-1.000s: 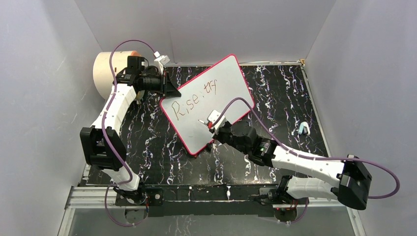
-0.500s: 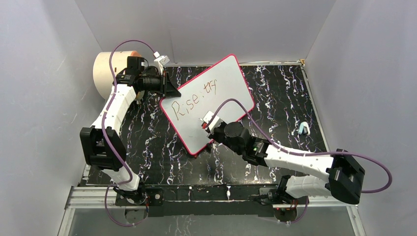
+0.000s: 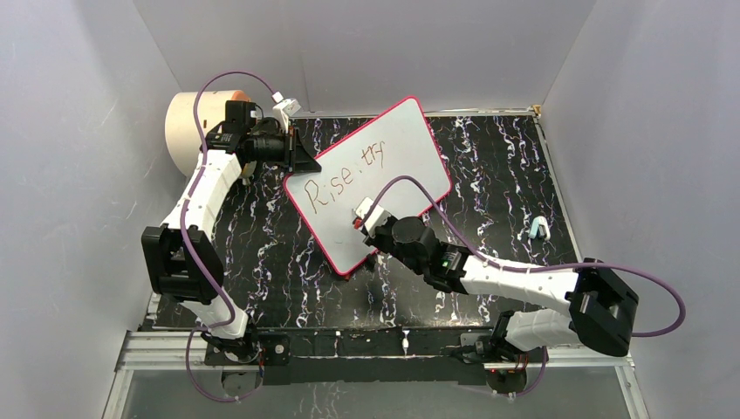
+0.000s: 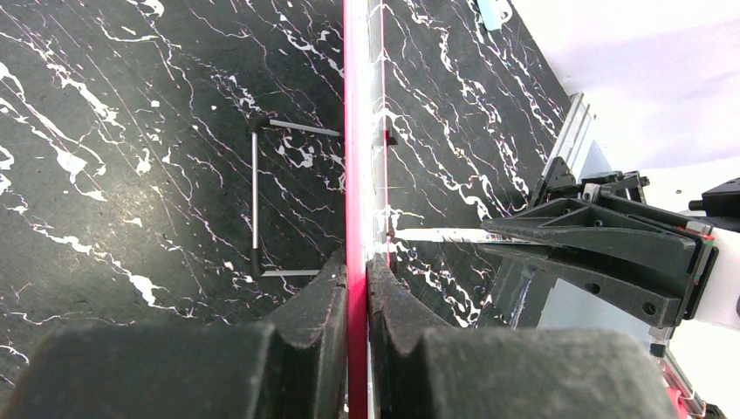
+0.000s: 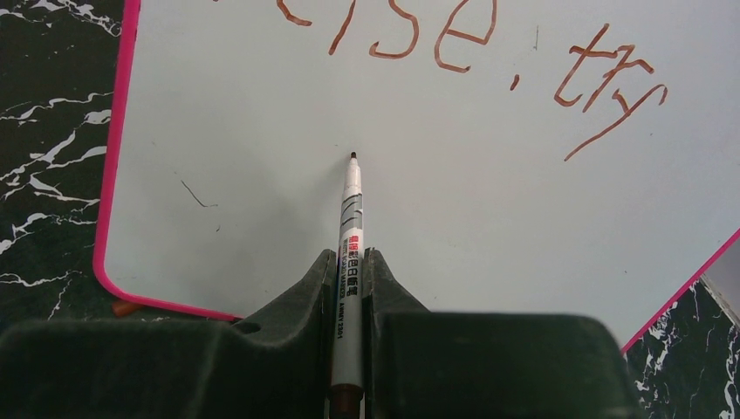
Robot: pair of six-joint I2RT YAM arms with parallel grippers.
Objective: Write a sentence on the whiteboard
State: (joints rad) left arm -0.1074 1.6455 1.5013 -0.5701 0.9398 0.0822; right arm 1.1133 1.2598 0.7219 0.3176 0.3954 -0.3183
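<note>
I have the whiteboard (image 3: 410, 148) propped up askew above the middle of the dark marbled desk (image 3: 506, 166), with one corner pointing to the back wall. The left pincer (image 4: 356, 262) is closed tight on the pink-red rim at the board's left edge. In its wrist view the rim runs straight up between the two fingers, with no gap on either side. I judge that this grip is there to brace the board, so that the pen's pressure cannot push or turn it.

The right pincer (image 5: 349, 257) is clamped on a slim white marker (image 5: 351, 209). It holds the barrel well back from the tip, so the nib sticks out far enough for me to see it in front of the fingers. The nib points at bare white board below the start of the writing. It looks to be at the surface, but I cannot tell whether it actually touches.

The sentence (image 5: 471, 44) so far reads "Rise, try" in thin reddish-brown strokes on a single line across the upper part of the board. With the nib under "Rise", I take this to be the start of a second line. The sentence looks unfinished, and there is plenty of clean board below it.
</note>
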